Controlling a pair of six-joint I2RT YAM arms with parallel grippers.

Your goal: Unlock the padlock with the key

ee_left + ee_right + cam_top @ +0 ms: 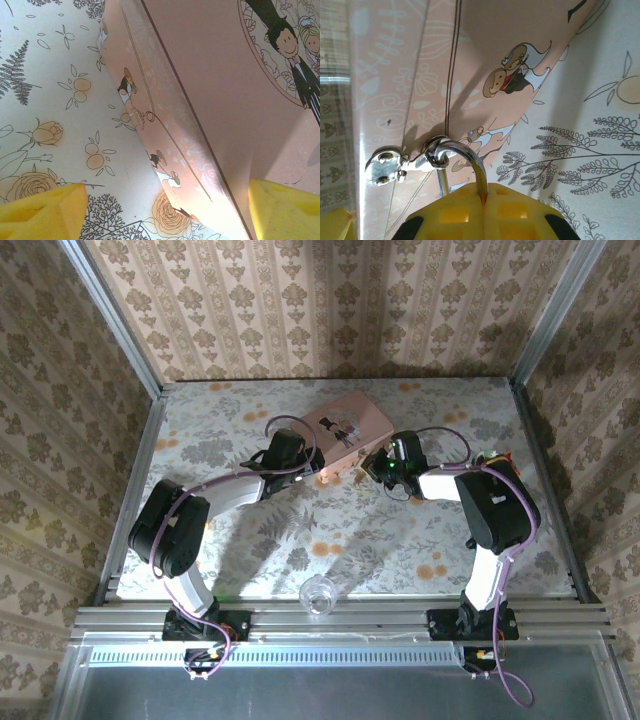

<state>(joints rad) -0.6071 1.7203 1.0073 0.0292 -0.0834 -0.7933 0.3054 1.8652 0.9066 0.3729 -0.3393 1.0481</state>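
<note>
R pincer (482,195) clenched on the padlock (481,175). Only the silvery shackle shows, rising from betw. the yellow pads (455,212); lock body hidden behind them. Shackle is threaded thru the ring of a shiny hasp (385,167) on the side of the pink box (485,45). L pincer (165,212) released, its pads (42,212) wide apart, box's long lower edge running betw. them. From above, box lies mid-width on the surface (250,560), toward the far edge, w/ both pincers at its near side. Clear glass (320,595) stands at near edge, approx. centre.
</note>
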